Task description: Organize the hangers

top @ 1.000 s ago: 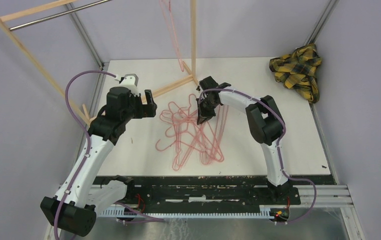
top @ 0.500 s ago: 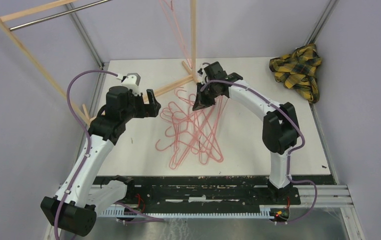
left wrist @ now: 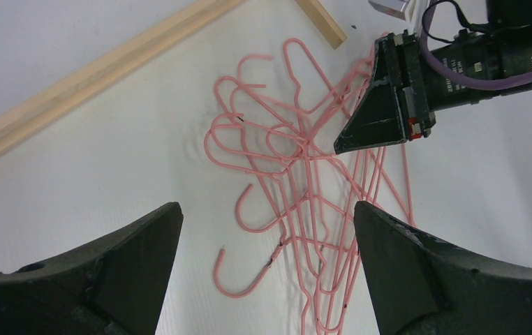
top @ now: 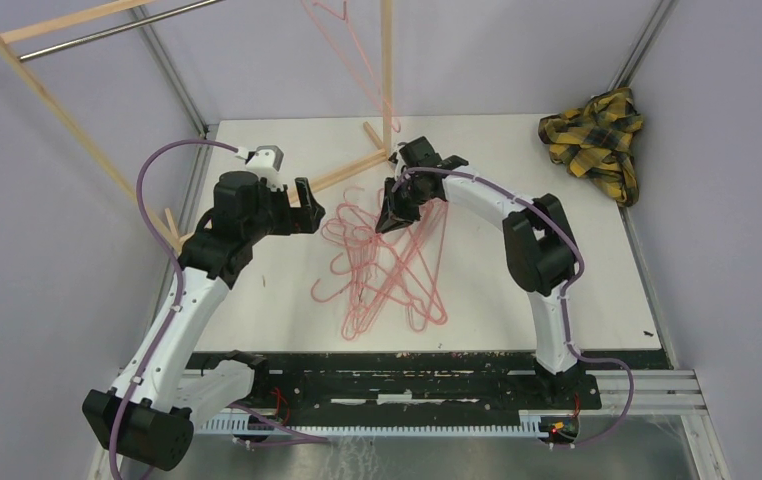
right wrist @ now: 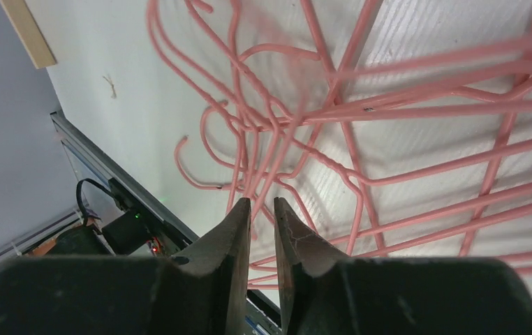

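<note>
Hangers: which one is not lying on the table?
The lone hanger dangling beside the upright wooden post at the back; all the others lie tangled in a pile on the table.

We see the hangers [left wrist: 298, 150] as thin pink wire, smooth with a slight sheen. The table [left wrist: 109, 160] is white, matt and finely ribbed. The rack [left wrist: 95, 75] is pale bare wood; its bar [top: 117, 30] is shiny metal. The cloth [top: 592, 135] is soft plaid fabric. The left claw [left wrist: 267, 213] and right claw [right wrist: 262, 202] look like matt black plastic, the right faintly scratched.
</note>
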You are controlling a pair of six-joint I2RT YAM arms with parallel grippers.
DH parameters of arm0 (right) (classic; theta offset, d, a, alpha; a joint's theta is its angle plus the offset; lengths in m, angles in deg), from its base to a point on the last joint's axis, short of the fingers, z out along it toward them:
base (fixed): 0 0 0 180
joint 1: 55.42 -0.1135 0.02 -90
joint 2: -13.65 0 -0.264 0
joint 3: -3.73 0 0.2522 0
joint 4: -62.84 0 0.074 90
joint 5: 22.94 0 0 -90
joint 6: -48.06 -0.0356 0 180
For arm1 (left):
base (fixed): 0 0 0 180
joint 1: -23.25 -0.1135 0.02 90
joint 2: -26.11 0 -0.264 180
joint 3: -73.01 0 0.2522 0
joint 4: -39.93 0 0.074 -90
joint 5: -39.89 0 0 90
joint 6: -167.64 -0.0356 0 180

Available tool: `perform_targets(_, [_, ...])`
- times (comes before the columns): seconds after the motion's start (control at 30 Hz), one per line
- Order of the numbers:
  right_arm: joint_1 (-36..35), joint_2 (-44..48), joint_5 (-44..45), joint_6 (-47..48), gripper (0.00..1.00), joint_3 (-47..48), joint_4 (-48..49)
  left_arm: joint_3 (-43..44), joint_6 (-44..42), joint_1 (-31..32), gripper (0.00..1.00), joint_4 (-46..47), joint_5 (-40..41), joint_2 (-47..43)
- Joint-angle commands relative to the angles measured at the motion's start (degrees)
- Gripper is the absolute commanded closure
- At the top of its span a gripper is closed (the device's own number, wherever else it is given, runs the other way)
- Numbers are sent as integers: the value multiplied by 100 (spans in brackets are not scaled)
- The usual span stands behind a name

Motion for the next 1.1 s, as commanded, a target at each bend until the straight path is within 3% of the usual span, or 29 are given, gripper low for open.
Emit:
perform_targets(0.0, [-13, -175, -161, 16, 74, 95, 220, -6, 276, -21, 1, 294, -98, -1])
perform_targets(0.2, [-13, -127, -131, -77, 78, 3, 390, -57, 294, -21, 1, 323, -168, -37])
perform_targets(0.37, [-13, -210, -25, -104, 65, 13, 255, -224, 346, -25, 1, 400, -208, -65])
perform_targets(0.47, [-12, -302, 97, -130, 63, -48, 268, -241, 348, -23, 0, 404, -212, -70])
perform_targets(0.9, [-9, -809, 758, -126, 64, 209, 67, -318, 338, -30, 0, 291, -185, -144])
perform_targets(1.07, [-9, -876, 743, -108, 74, 242, 142, -263, 323, -27, 0, 295, -194, -86])
